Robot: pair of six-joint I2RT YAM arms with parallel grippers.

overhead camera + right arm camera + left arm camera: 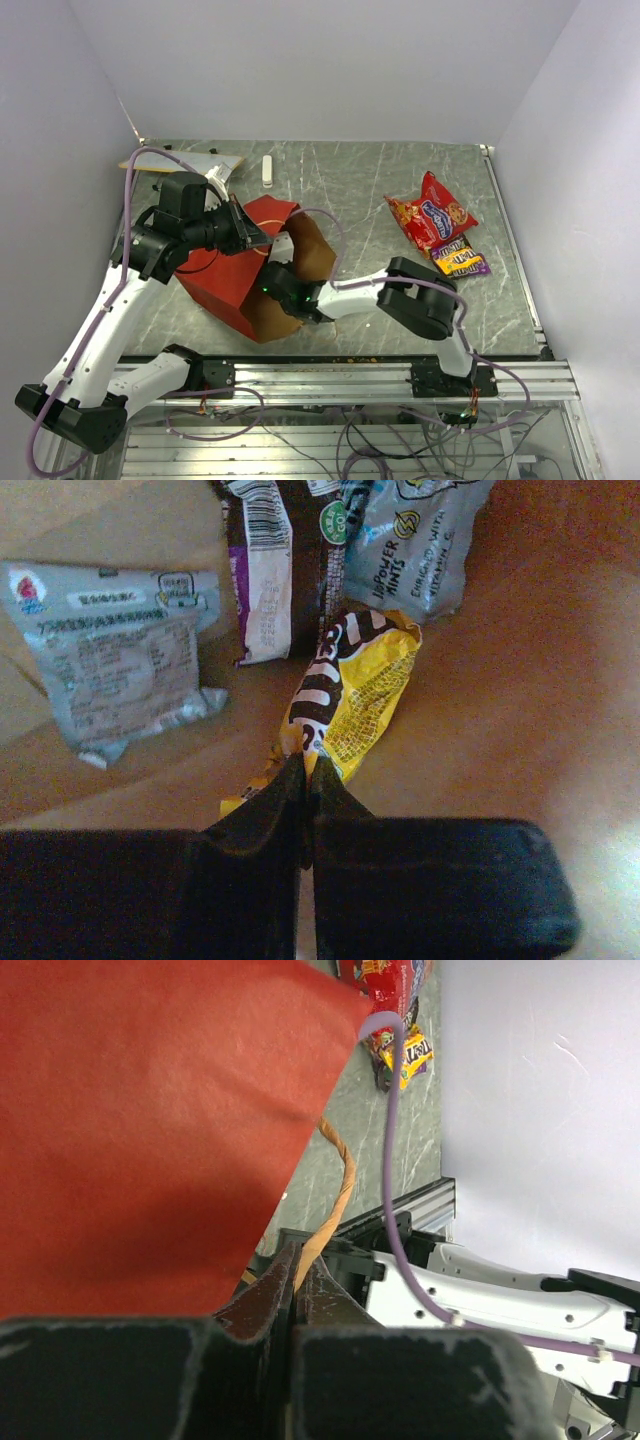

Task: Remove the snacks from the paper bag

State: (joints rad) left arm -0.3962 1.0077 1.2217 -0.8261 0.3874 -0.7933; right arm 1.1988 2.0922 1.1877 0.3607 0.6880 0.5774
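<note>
Currently: paper bag [215, 285] laid on side on bench [360, 180], mouth turned toward right arm. Bag held by left jaws, fully closed, with tan string handle [340, 1185] pinched between them. Inside bag, near end of yellow packet [365, 690] gripped by right jaws. Behind it, on brown bag floor: silver packet [120, 645], purple-brown wrapper [262, 570], second silver packet [420, 540]. On bench right of bag, well apart: red chip bag [432, 212], one small wrapper [458, 258] just beside it.
</note>
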